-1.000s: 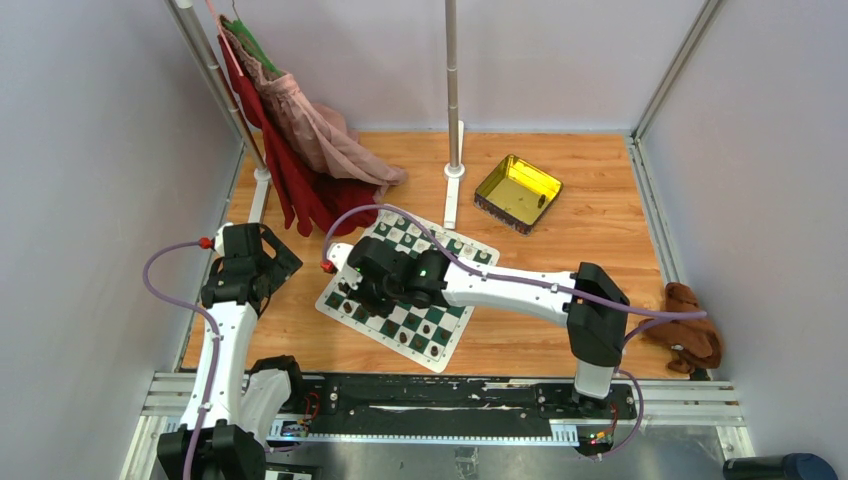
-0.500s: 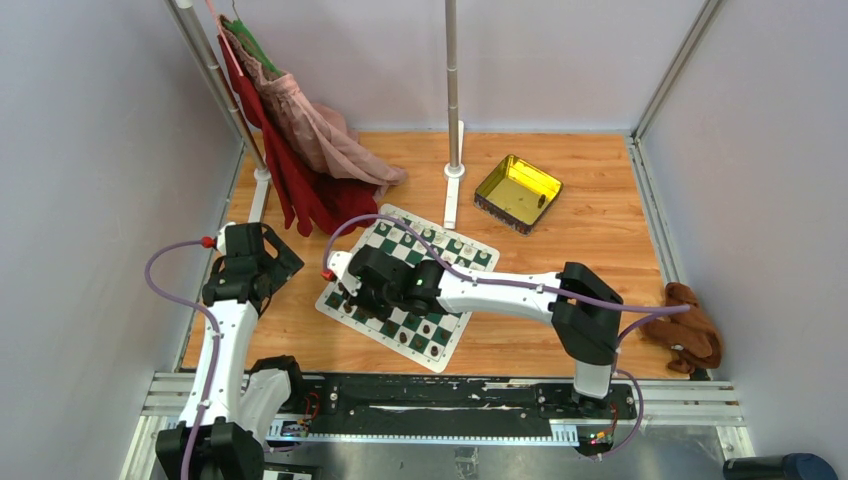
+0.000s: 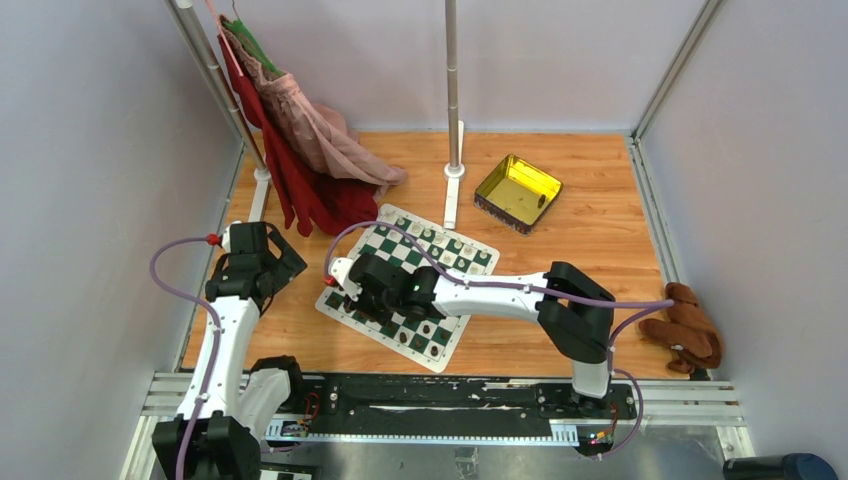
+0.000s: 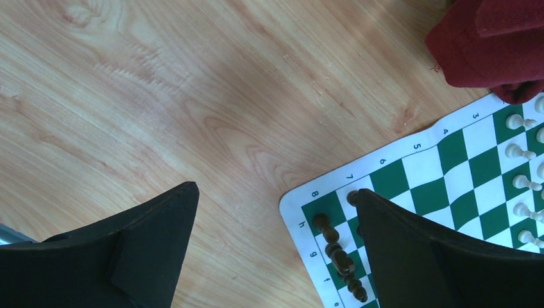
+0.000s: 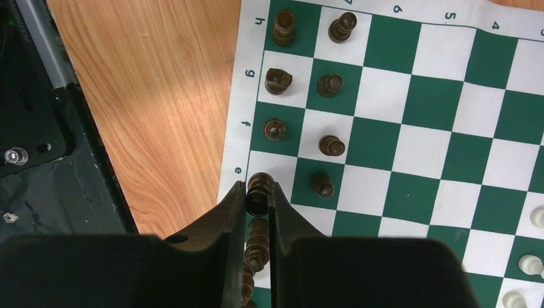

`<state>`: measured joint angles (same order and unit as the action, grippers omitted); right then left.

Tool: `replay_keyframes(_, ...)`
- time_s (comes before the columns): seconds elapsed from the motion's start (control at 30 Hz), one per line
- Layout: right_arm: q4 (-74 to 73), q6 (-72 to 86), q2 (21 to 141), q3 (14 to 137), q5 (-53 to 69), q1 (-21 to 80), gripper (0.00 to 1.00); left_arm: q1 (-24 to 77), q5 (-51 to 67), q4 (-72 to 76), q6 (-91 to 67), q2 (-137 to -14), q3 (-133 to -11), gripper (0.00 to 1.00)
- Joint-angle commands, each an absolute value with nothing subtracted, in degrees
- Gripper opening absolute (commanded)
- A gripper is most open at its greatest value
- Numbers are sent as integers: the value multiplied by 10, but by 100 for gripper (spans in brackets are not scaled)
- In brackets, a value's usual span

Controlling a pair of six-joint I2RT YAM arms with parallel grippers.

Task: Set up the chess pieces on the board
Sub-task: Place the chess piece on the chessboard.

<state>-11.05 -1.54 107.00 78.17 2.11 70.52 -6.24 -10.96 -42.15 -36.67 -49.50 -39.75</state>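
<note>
The board (image 3: 447, 330) is a green-and-white checked mat lying at an angle on the wooden table. My right gripper (image 5: 257, 192) is shut on a dark chess piece (image 5: 258, 183) over the board's edge by the letter e. More dark pieces (image 5: 283, 25) stand in two rows along that edge, and others show between my fingers below the held one. White pieces (image 5: 527, 263) stand on the far side. In the top view the right gripper (image 3: 352, 290) is at the board's left corner. My left gripper (image 4: 274, 192) is open over bare wood beside the board's corner (image 4: 475, 167), near dark pieces (image 4: 337, 247).
A yellow tin (image 3: 517, 192) sits behind the board to the right. A pole base (image 3: 453, 170) stands just behind the board. Red and pink clothes (image 3: 300, 150) hang at the back left, touching the board's far corner. A brown plush toy (image 3: 685, 335) lies at the right edge.
My right arm has barely moved, only a touch nearer, over the board's left edge, still holding the dark piece. The left arm has shifted slightly forward and stays open.
</note>
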Motion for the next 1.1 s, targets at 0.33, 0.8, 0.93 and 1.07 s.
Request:
replay_keyframes(0.33,-67,-23,1098,761,1,715,0,-49,-122,-415,-354,-507,-402,100)
replay_keyframes(0.8,-66,-23,1106,752,-21,715,0,-46,-123,-415,-353,-507,-402,100)
replay_keyframes(0.93,-66,-19,1105,750,-13,715,0,-46,-123,-415,-352,-508,-403,100)
replay_keyframes(1.07,-66,-17,1105,749,-9,715,0,-45,-123,-416,-352,-509,-404,100)
